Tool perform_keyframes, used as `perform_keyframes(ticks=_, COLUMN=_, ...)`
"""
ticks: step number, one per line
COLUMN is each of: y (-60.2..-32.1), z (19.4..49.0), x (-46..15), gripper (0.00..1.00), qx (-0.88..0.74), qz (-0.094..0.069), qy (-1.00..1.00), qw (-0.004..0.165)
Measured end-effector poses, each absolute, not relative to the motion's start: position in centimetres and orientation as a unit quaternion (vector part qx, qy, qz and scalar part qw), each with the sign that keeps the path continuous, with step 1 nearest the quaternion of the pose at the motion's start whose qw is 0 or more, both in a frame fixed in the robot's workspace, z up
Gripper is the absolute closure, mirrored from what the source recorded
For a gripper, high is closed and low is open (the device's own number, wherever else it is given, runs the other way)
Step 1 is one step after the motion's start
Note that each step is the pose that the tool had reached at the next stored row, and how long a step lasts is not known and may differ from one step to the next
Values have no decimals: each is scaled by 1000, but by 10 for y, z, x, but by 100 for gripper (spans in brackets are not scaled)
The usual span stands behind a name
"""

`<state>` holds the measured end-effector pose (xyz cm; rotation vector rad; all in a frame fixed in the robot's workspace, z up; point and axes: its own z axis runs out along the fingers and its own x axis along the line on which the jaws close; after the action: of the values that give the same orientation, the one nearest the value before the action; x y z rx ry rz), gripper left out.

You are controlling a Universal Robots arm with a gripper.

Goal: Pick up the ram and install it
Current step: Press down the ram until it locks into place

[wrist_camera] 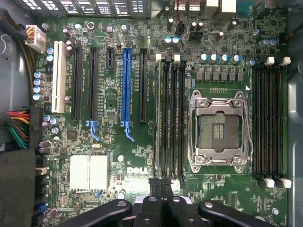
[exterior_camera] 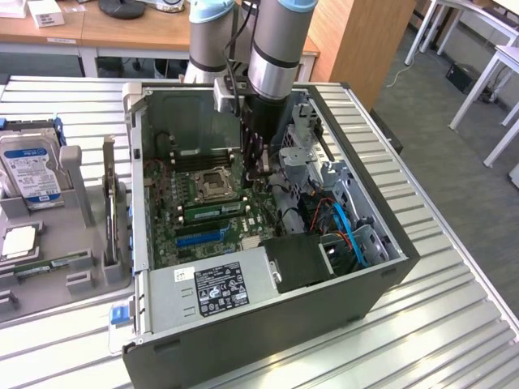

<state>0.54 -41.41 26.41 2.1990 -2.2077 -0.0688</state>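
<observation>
A long green ram stick (exterior_camera: 212, 209) with dark chips stands on edge in a slot on the motherboard, just in front of the CPU socket (exterior_camera: 212, 185). My gripper (exterior_camera: 258, 172) reaches down into the open computer case (exterior_camera: 268, 324) and hangs just above the board, at the end of that stick toward the exterior view's right. In the wrist view its black fingers (wrist_camera: 152, 189) are pressed together with nothing showing between them, over one end of the memory slots (wrist_camera: 170, 118) beside the empty socket (wrist_camera: 218, 130). A second thin green stick (exterior_camera: 50, 264) lies in the grey tray.
The grey tray (exterior_camera: 89, 279) at the exterior view's left also holds a silver hard drive (exterior_camera: 31, 168) and a square CPU chip (exterior_camera: 18, 241). Inside the case, a drive cage (exterior_camera: 304, 138), blue and orange cables (exterior_camera: 345, 223) and the power supply (exterior_camera: 215, 288) crowd around the board.
</observation>
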Motion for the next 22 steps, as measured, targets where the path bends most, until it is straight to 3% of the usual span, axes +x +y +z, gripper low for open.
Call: perform_keyframes(ticks=22, y=-411, z=248, x=6, gripper=90, qx=705, qz=-22, qy=-708, qw=12)
